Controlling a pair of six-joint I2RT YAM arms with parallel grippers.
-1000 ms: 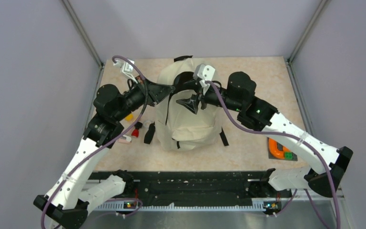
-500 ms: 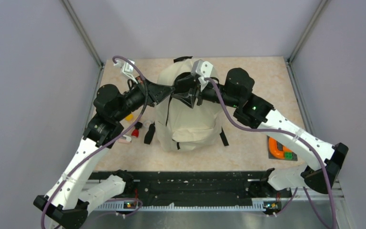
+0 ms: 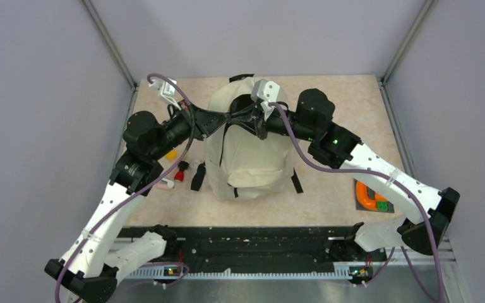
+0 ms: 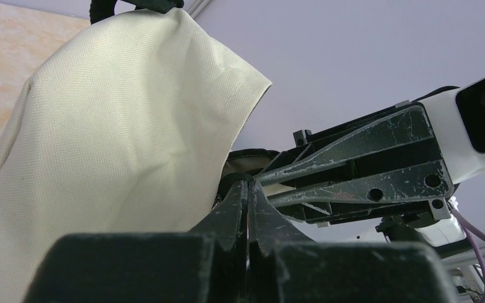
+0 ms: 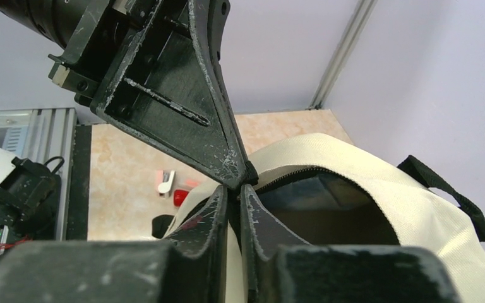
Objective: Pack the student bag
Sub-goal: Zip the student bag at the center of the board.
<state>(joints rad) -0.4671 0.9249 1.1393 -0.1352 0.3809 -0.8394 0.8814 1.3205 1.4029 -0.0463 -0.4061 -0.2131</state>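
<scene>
Currently the student bag (image 3: pixel 249 161) sits mid-frame on the desk (image 3: pixel 341 101), right fingers (image 5: pixel 205 218) clamped on its cream rim, left fingers (image 4: pixel 230 211) pressed together right against them. Uneven pulling could slip the fabric free or tip the bag.

Top camera looks steeply down from above the near edge, covering the whole table (image 3: pixel 357 101). Wrist cameras sit close, facing each other across the student bag (image 3: pixel 246 161).
</scene>
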